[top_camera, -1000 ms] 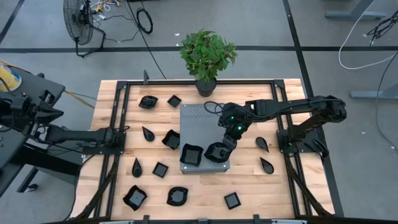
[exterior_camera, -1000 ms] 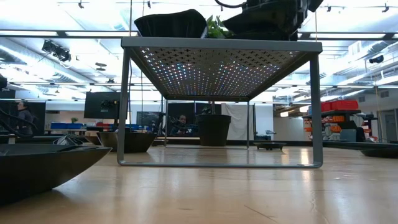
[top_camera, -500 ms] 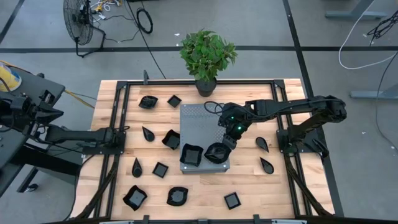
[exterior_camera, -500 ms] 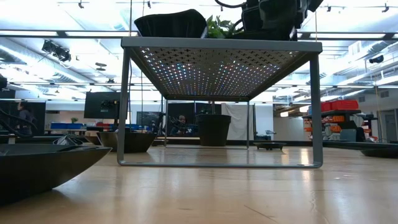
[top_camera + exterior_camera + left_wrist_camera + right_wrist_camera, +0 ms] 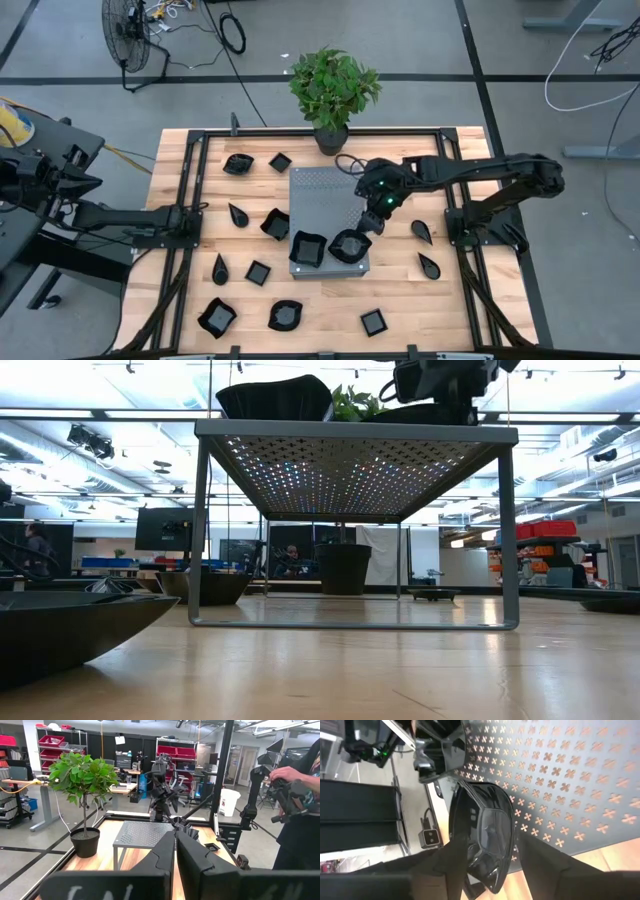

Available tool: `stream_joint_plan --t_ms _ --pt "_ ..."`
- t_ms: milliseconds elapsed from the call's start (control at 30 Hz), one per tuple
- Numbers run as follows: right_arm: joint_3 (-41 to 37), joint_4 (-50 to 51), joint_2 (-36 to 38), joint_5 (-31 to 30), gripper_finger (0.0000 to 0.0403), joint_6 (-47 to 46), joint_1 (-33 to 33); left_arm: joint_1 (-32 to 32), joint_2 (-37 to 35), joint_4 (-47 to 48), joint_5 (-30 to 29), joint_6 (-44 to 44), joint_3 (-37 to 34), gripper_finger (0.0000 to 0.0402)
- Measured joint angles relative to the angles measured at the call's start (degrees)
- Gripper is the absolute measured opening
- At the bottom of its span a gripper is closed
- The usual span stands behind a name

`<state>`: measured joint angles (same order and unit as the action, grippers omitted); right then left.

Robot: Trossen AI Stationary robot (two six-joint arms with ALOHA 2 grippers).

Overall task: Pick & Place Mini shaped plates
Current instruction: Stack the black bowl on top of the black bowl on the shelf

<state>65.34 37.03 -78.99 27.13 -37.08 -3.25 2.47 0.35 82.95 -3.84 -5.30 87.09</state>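
Two mini shaped plates rest on the front edge of the grey perforated slab (image 5: 322,195): a squarish one (image 5: 306,249) and a rounded wavy one (image 5: 347,245). My right gripper (image 5: 365,222) hovers just behind the rounded plate, open, its fingers (image 5: 455,857) standing on either side of that plate (image 5: 487,825) without gripping it. In the low view the two plates (image 5: 275,398) (image 5: 425,412) sit on top of the slab with the right gripper (image 5: 440,380) above. Several more black plates lie around on the wood (image 5: 258,272) (image 5: 421,230). My left gripper (image 5: 198,212) waits at the table's left, shut (image 5: 175,855).
A potted plant (image 5: 333,90) stands at the table's back edge, behind the slab. Black frame rails (image 5: 450,215) run along both sides. The slab stands on thin metal legs (image 5: 200,530). A person (image 5: 297,795) stands beyond the table's far side.
My right gripper has opened and let go of the rounded plate on the slab, then drawn back and up a little. The left arm has not moved.
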Motion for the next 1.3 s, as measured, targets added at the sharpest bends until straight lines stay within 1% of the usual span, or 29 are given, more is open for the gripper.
stream_joint_plan --t_ms 167,367,467,733,933,1300 --pt "0.0 -0.1 1.2 -1.2 0.0179 0.3 -0.3 0.0 0.0 0.0 0.0 0.0 0.0 0.0023" --pt "0.0 0.4 0.6 0.3 0.0161 3.3 0.6 0.0 0.0 0.0 0.0 0.0 0.0 0.0023" --pt "0.0 0.6 0.7 1.8 0.0138 4.6 0.6 0.0 0.0 0.0 0.0 0.0 0.0 0.0023" --pt "-3.7 -0.1 0.7 2.5 0.0057 3.9 0.7 0.0 0.0 0.0 0.0 0.0 0.0 0.0023" --pt "-4.0 -0.9 0.7 2.9 0.0008 4.4 0.8 0.0 0.0 0.0 0.0 0.0 0.0 0.0023" --pt "-4.0 -1.1 0.7 2.9 0.0002 4.5 0.9 0.0 0.0 0.0 0.0 0.0 0.0 0.0023"
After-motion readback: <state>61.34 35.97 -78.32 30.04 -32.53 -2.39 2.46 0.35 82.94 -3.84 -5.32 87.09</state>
